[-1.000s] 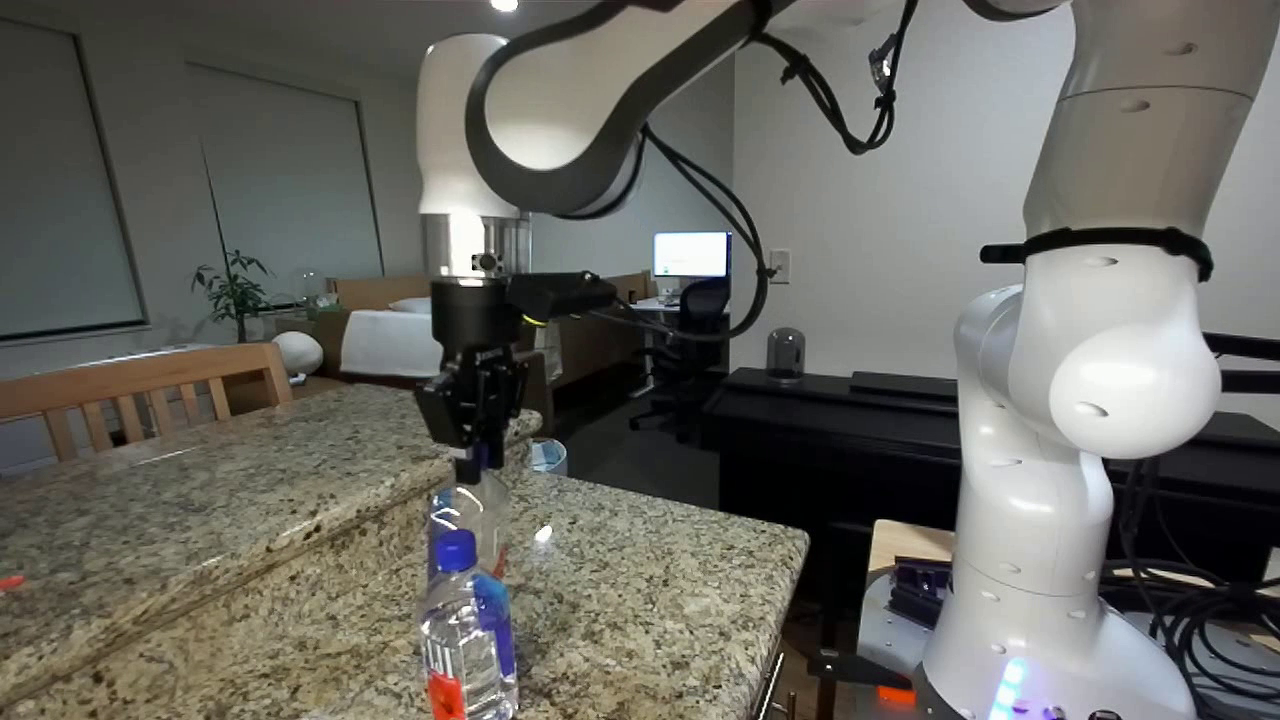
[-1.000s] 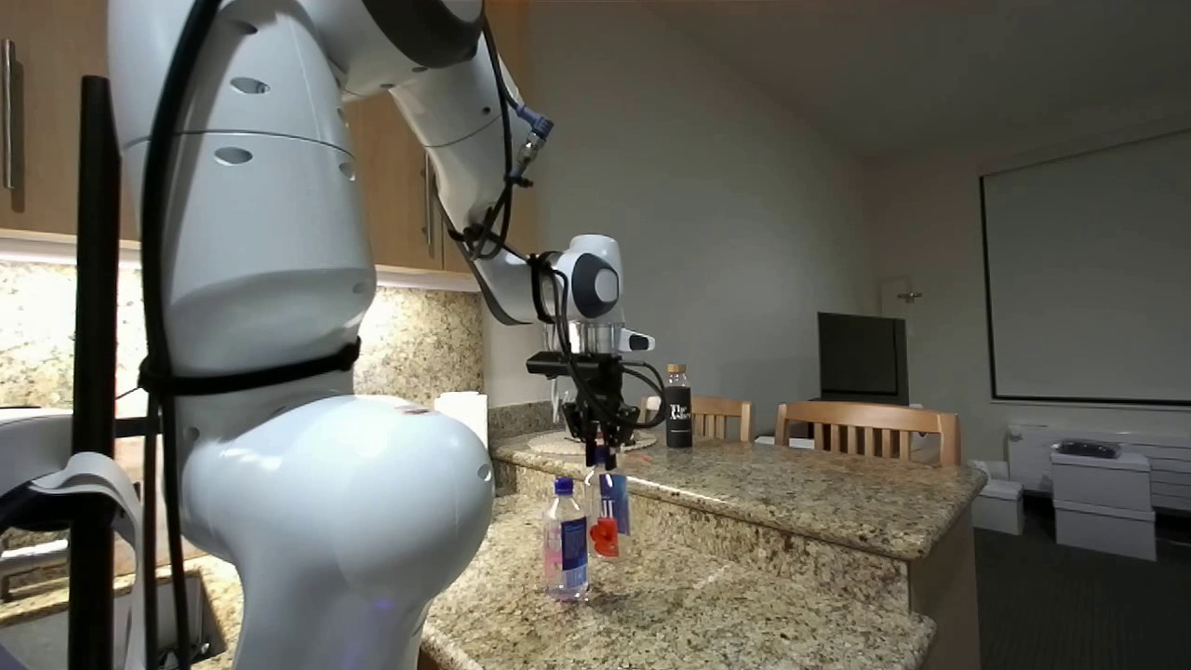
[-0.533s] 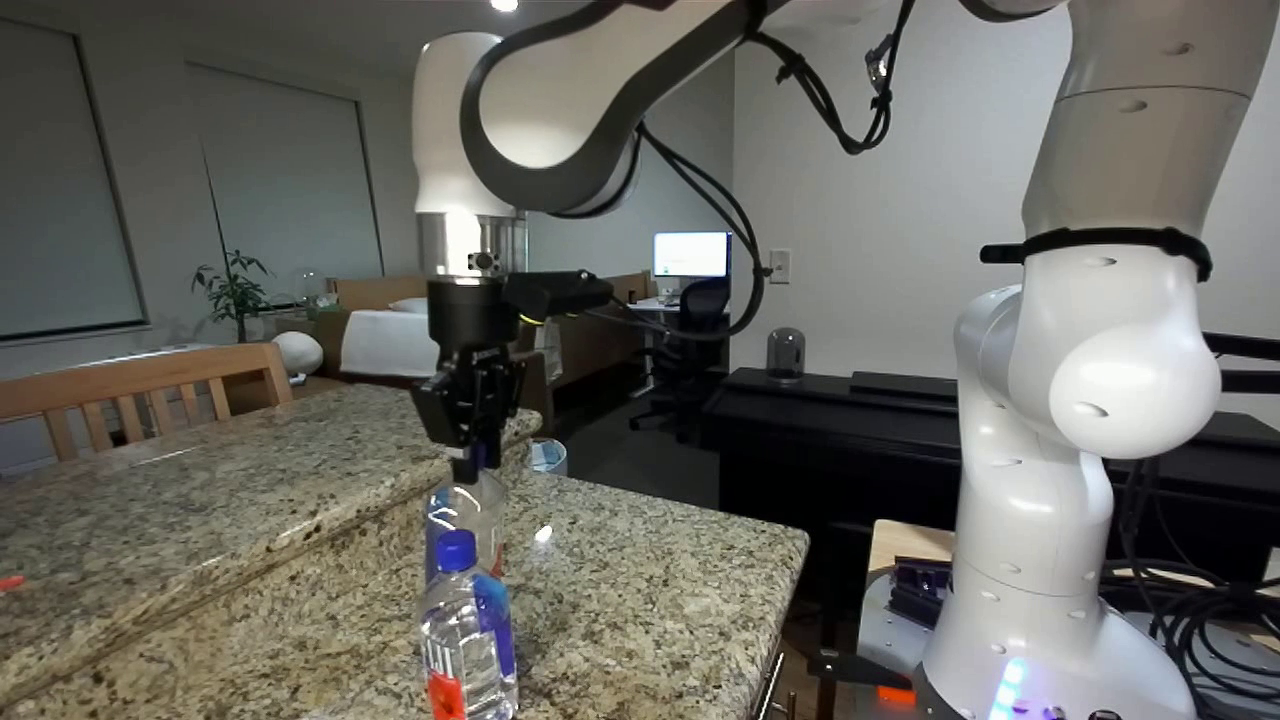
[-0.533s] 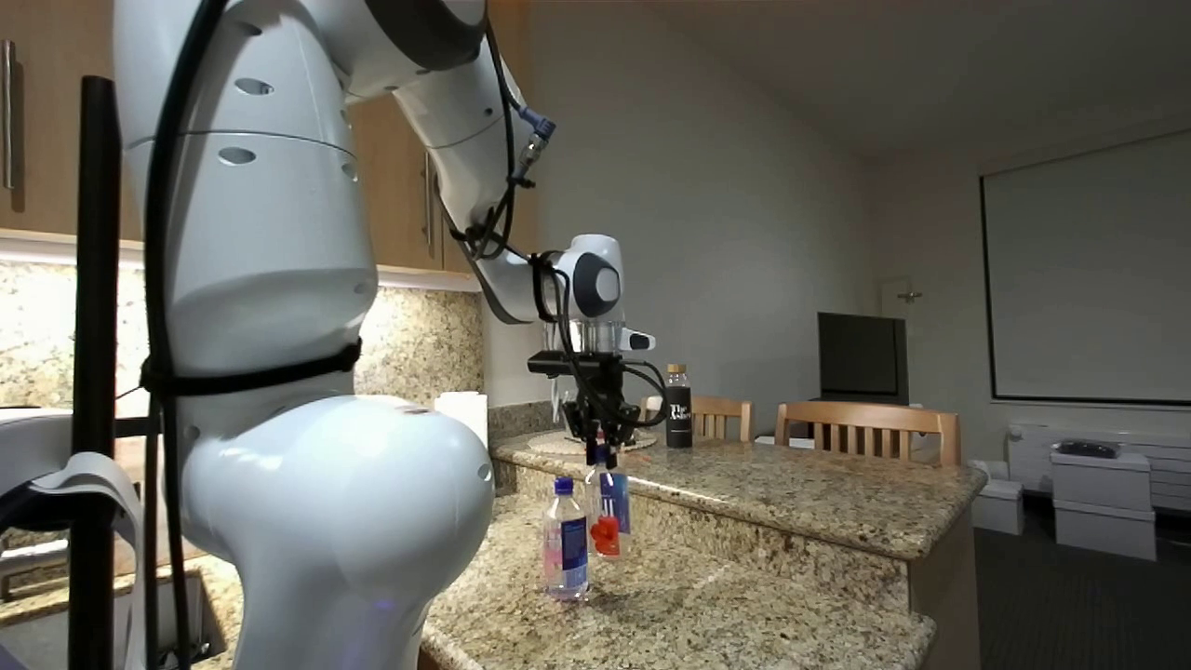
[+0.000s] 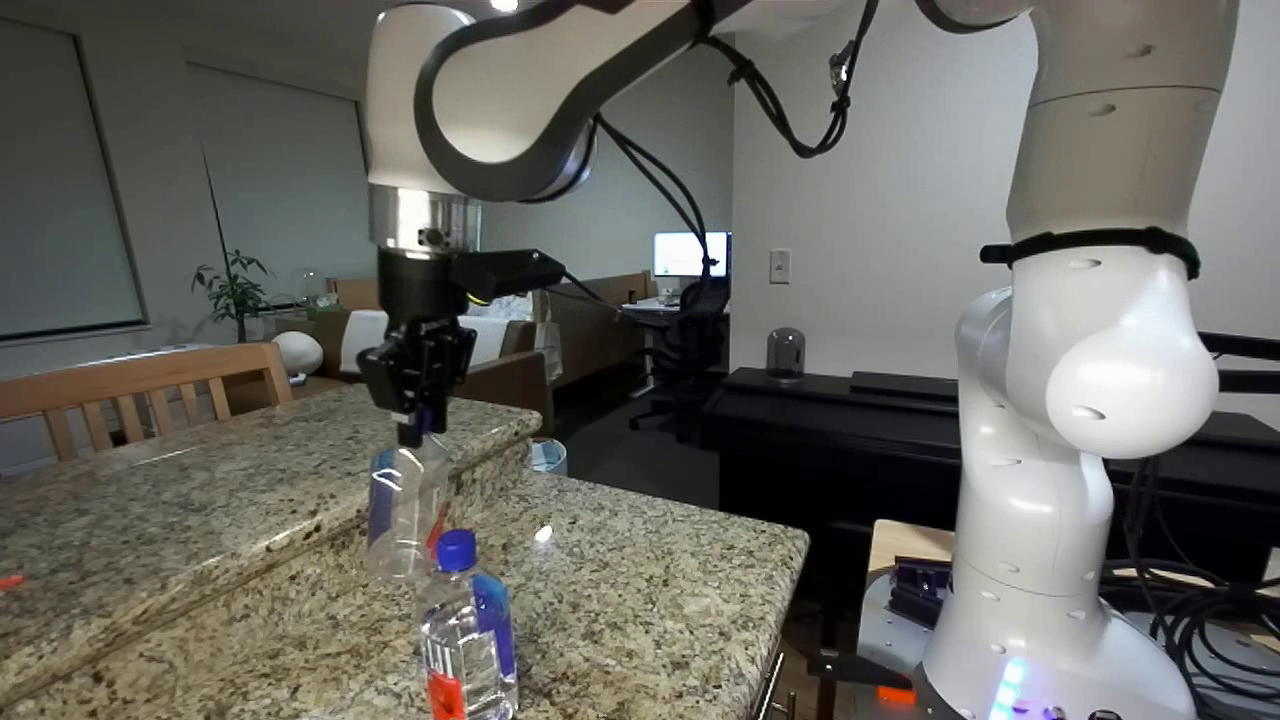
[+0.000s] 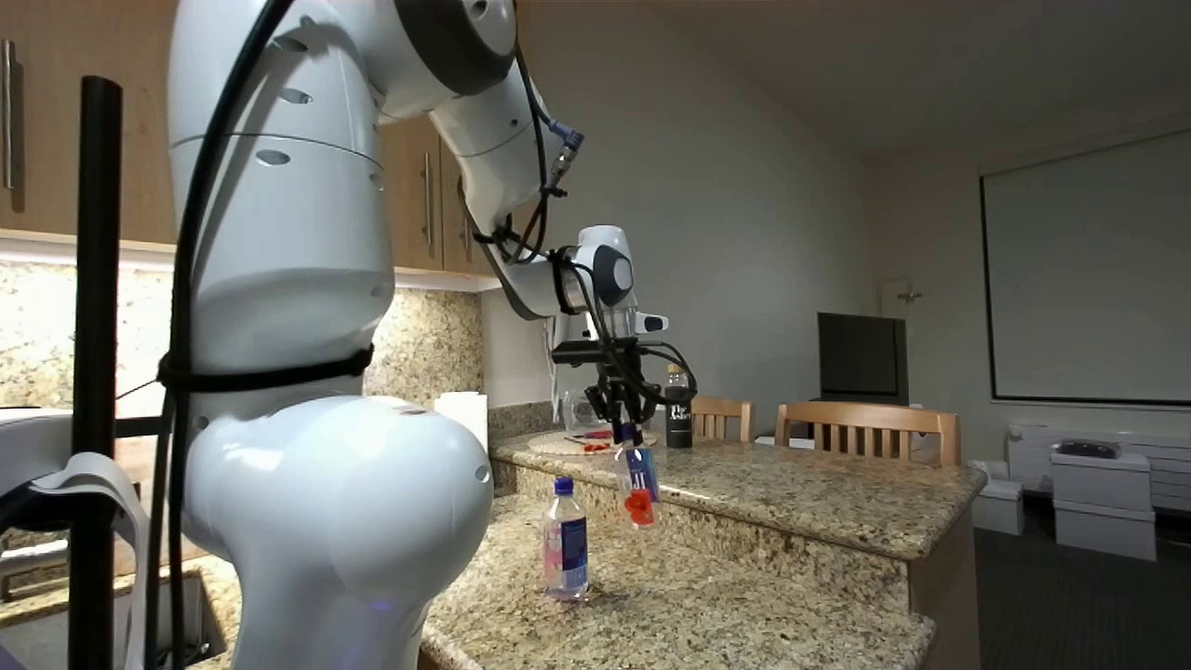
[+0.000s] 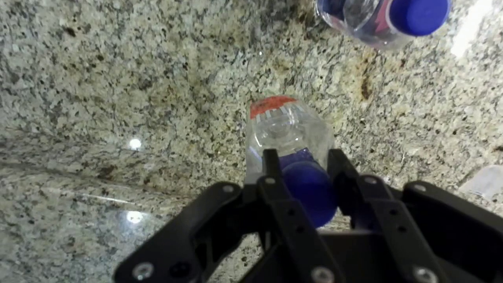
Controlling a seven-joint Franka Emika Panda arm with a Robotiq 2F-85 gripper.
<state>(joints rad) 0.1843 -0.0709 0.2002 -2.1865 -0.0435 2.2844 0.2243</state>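
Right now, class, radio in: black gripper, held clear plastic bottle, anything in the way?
Black gripper: shut on clear plastic bottle. Bottle hanging tilted above speckled granite counter. Second blue-capped plastic bottle upright nearby, possible obstacle.

Leafy plant, bright monitor (dark office chair close by)

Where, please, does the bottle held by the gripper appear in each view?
In an exterior view: held bottle, left of centre, lower half.
In an exterior view: held bottle, just right of centre, lower half.
In the wrist view: held bottle, just right of centre.
Landmark shared by all three: standing bottle.
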